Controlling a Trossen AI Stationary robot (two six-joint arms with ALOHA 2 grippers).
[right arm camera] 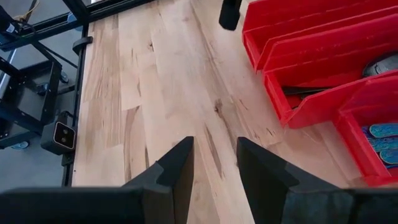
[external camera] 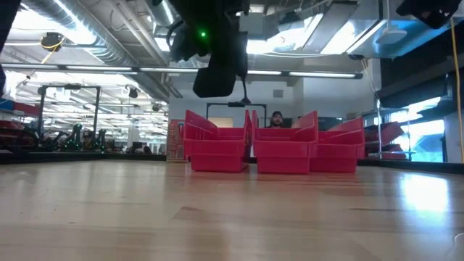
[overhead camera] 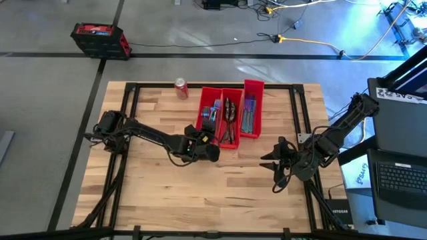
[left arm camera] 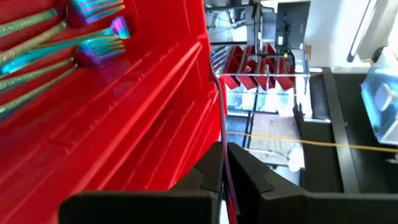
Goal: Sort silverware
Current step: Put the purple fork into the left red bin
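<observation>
Wide bare tabletop (overhead camera: 167, 190) runs from the middle toward six o'clock in the high view, open wood all the way to the near edge. Three red bins (overhead camera: 230, 113) sit side by side near twelve o'clock, with a soda can (overhead camera: 181, 88) just off their nine o'clock side by the far edge. The silverware lies inside the bins: forks (overhead camera: 212, 115) in the left one, dark spoons (overhead camera: 230, 120) in the middle, knives (overhead camera: 249, 113) in the right.

Left gripper (overhead camera: 208, 151) hangs at the near end of the left bin. Its wrist view shows what the high view cannot: fingers (left arm camera: 205, 177) shut, no gap between them, right over that bin's red wall (left arm camera: 155, 112), iridescent forks (left arm camera: 81, 37) lying inside. The low view catches it as a dark mass (external camera: 217, 65) above the bin fronts (external camera: 275, 152), clear of the wood.

Right gripper (overhead camera: 275, 163) waits at about four o'clock from the bins, well apart from them. Its fingers (right arm camera: 177, 168) stand apart over bare wood, bins (right arm camera: 323, 56) ahead, nothing between.
</observation>
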